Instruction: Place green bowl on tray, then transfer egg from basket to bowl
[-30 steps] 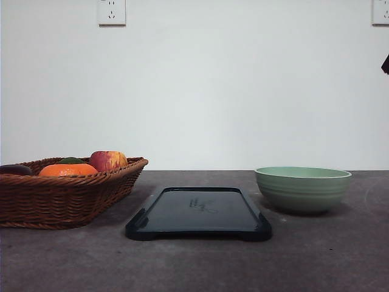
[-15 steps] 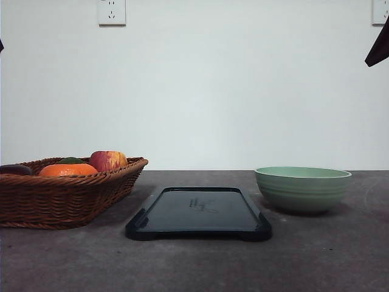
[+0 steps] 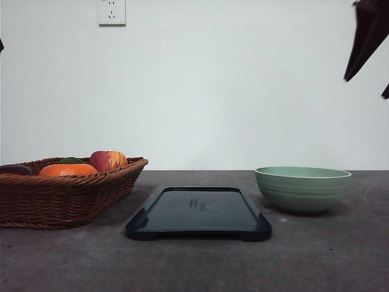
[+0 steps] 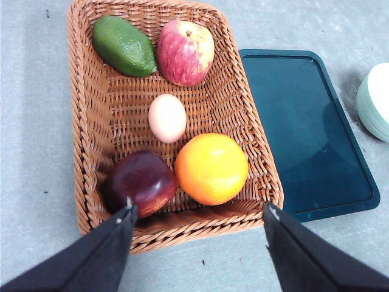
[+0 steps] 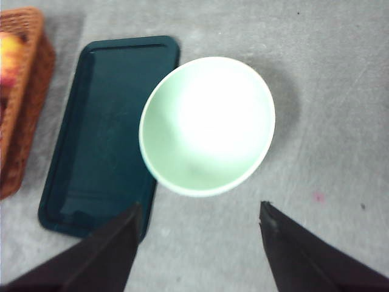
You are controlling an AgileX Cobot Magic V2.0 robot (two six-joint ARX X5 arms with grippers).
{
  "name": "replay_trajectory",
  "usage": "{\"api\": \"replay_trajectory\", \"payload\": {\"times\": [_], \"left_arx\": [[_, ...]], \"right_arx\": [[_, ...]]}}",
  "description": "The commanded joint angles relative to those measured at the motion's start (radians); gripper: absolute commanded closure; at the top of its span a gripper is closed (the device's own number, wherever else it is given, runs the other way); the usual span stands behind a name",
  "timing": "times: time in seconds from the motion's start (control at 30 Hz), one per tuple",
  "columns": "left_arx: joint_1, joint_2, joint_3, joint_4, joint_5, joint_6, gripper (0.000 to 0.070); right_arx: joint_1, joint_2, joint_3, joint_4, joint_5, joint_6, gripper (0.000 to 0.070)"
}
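Green bowl [image 3: 302, 188]: sat on the table just right of the tray [image 3: 199, 213], not on it.
Egg [image 4: 167, 118]: lay mid-basket [image 4: 91, 152], among fruit.
Right gripper [image 5: 197, 243]: jaws apart, apparently above the bowl.
Left gripper [image 4: 197, 225]: jaws apart, over the basket.

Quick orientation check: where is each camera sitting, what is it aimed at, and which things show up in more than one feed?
Front: low at table height, facing the wall; right gripper hangs at top right.
Left wrist: above the basket, looking down on the egg; open fingers.
Right wrist: above the green bowl; open fingers.
Shared: tray, bowl and basket appear in all three.
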State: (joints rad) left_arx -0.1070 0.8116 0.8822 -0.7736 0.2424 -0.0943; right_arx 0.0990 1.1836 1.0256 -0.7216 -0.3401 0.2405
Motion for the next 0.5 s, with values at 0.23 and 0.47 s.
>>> {"api": "replay_trajectory", "payload": {"times": [0.23,0.47], "left_arx": [[-0.001,0.005,0.026,0.035,0.006,-0.001,0.0273],[-0.005,0.005,0.026,0.041,0.006,-0.001,0.0273]], "right_arx": [[0.003,0.230,0.089,0.050,0.006,0.006,0.0346],[0.003,0.343,0.089,0.089,0.059,-0.013,0.0366]]}}
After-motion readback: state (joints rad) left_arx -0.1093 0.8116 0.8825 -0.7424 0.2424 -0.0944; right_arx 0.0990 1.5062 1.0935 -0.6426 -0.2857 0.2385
